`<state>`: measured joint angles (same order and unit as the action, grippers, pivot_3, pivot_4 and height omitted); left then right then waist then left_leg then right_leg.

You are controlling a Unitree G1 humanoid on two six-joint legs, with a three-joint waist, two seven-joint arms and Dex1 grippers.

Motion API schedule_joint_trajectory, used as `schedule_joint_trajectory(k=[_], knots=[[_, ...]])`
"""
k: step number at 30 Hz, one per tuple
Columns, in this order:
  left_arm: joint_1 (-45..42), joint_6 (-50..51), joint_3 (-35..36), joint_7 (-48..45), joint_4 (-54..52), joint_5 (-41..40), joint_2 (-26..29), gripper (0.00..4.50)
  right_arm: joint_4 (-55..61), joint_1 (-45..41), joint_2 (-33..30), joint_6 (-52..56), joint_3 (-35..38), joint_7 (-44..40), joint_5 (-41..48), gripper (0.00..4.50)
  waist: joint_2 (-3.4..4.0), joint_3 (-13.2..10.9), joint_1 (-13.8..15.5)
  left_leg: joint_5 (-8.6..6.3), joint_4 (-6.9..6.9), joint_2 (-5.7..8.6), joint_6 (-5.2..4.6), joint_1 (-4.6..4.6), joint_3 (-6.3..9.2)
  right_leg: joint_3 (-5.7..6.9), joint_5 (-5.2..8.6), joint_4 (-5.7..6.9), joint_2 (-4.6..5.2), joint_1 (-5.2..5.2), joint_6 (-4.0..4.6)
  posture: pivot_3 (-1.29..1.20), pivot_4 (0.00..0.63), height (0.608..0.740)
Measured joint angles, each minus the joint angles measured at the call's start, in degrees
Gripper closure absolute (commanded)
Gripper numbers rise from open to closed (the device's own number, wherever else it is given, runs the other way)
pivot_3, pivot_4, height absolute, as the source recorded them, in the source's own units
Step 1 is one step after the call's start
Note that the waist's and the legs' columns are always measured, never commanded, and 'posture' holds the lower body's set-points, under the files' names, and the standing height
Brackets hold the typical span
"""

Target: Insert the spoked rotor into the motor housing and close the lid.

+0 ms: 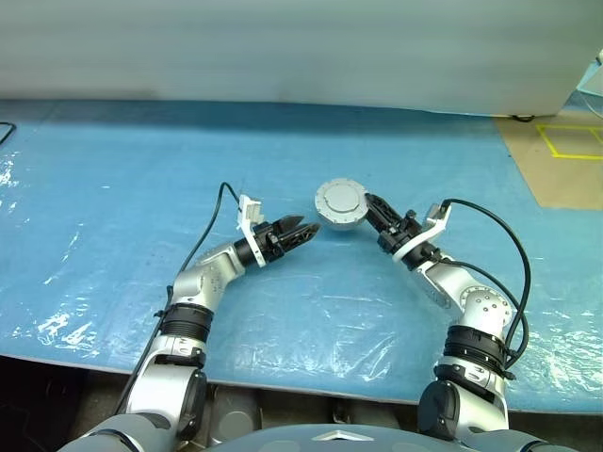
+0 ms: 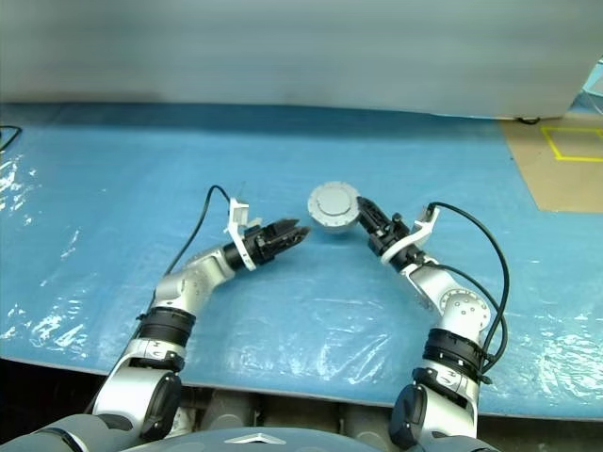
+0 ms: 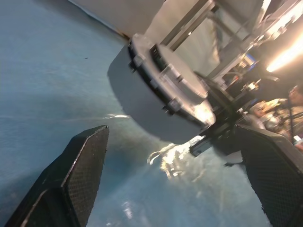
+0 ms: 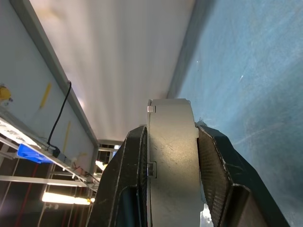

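Jaws of the right gripper (image 1: 375, 209) pinch the round silver metal motor housing (image 1: 340, 204), lid on, by its flat faces. Left gripper (image 1: 303, 231), jaws spread, sits at its eight o'clock, apart, above the blue plastic-covered tabletop (image 1: 113, 179).

From my seat I see a worktop (image 1: 113, 188) covered in blue plastic sheeting (image 1: 330, 311) that wrinkles and glints along its near edge. A pale wall (image 1: 283, 47) runs behind it. At the far right lies a brown cardboard sheet (image 1: 556, 169) marked with yellow tape (image 1: 570, 141) in a rectangle outline. A black cable (image 1: 6, 132) curls in at the far left edge of the sheeting.
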<state>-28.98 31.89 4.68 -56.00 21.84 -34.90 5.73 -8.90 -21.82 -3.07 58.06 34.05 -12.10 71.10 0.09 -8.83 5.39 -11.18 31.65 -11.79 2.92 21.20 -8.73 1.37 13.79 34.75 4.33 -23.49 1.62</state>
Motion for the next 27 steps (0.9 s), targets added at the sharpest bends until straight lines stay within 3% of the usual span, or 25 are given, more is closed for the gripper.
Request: schedule_joint_trajectory(k=[22,27], knots=[[-1.56,6.64,1.28,3.62,0.42,-2.14,-2.58,0.03,3.26,3.12,-1.86,3.3,-7.19,-1.21,3.9,3.3,0.12,-0.12,0.0,0.0,0.03,0.02,0.01,0.02,0.07,0.02,-0.04,0.0,-0.01,0.03,-0.07,0.0,0.15,0.74],[-2.64,10.41,3.8,4.72,2.38,-4.28,-3.19,1.22,3.27,3.17,-2.07,2.85,-7.76,-1.91,4.04,3.3,0.12,-0.12,0.03,0.0,0.04,0.03,0.0,0.04,0.09,0.02,-0.04,0.0,-0.01,0.03,-0.07,0.0,0.15,0.74]])
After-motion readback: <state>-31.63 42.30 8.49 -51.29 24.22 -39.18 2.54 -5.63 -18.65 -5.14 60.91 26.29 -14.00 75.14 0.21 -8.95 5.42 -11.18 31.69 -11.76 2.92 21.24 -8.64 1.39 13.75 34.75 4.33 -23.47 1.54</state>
